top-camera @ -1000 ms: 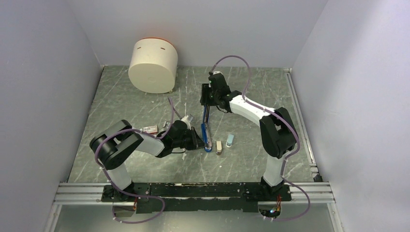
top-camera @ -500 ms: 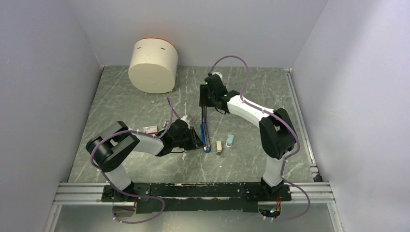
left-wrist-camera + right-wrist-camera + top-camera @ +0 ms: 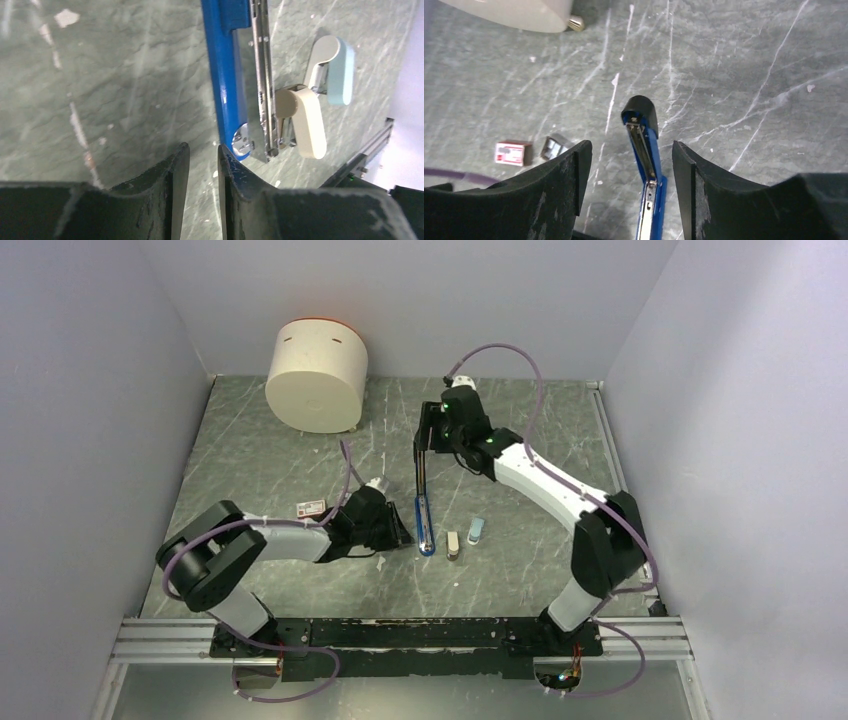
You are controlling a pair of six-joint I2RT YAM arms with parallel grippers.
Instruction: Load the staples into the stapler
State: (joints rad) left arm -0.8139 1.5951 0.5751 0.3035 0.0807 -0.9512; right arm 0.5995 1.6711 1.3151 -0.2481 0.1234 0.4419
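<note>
**Stapler (image 3: pixel 426 525) splayed open on the desk (image 3: pixel 280 460), both grippers empty around it.**

The stapler lies flat with its black top arm (image 3: pixel 420 465) swung out away from the blue body. That leaves the silver channel (image 3: pixel 262 75) facing up, ready to take staples, I'd say. The right gripper (image 3: pixel 631 160) hangs over the arm's far end with its jaws spread wide, the black tip between them and touching neither. It looks placed to catch the arm if it folds back. The left gripper (image 3: pixel 202 150) sits low, just short of the body's near end, its jaws drawn almost together with only a slit between them and nothing in it. The tan piece (image 3: pixel 302 120) and the pale-blue piece (image 3: pixel 332 70) lie beyond the stapler from it. The red staple box (image 3: pixel 311 507) rests on the desk behind the left gripper, in neither gripper's hold, so I judge the loading itself not yet begun.
</note>
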